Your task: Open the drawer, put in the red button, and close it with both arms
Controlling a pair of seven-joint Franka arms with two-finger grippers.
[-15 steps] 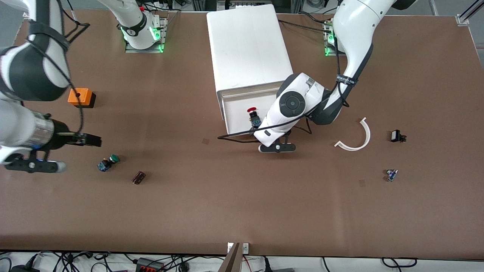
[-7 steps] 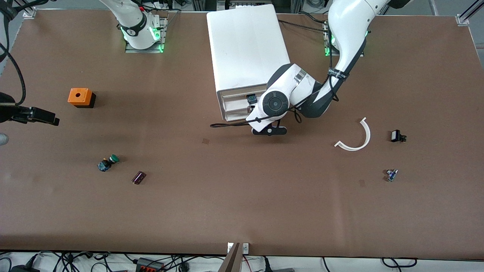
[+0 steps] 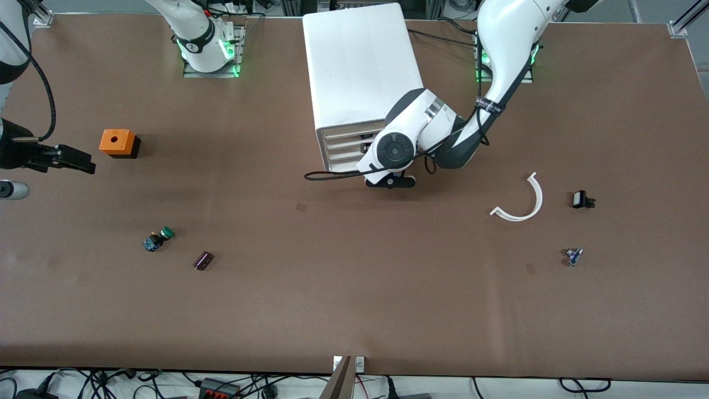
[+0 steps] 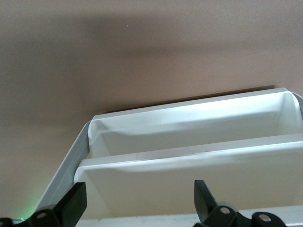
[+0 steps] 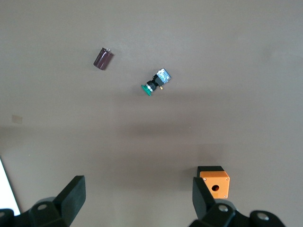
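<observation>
The white cabinet (image 3: 363,66) stands at the middle of the desk's (image 3: 354,310) edge where the arms' bases are, its front facing the camera. The drawer (image 3: 346,132), the uppermost of the four, sits pushed in, its front about level with the three lower ones. The red button cannot be made out in any view; only a small dark patch shows at the cabinet's front, beside the left arm's wrist. The left gripper (image 4: 138,196) hangs just in front of the cabinet's drawers, its claw released and grasping nothing; its wrist view looks down on two white tray fronts between the spread fingers (image 4: 75,201). The right gripper (image 5: 137,191) hovers over the desk by the edge at the right arm's end, its claw likewise released and empty, with the orange box (image 3: 117,143) near it. The green button (image 3: 158,239) lies on its side nearer the camera than the orange box, and a small dark cylinder (image 3: 203,260) lies just beside it. Toward the left arm's end of the desk lie a white curved strip (image 3: 520,202), a small black part (image 3: 581,199) and a small bluish part (image 3: 573,256).
</observation>
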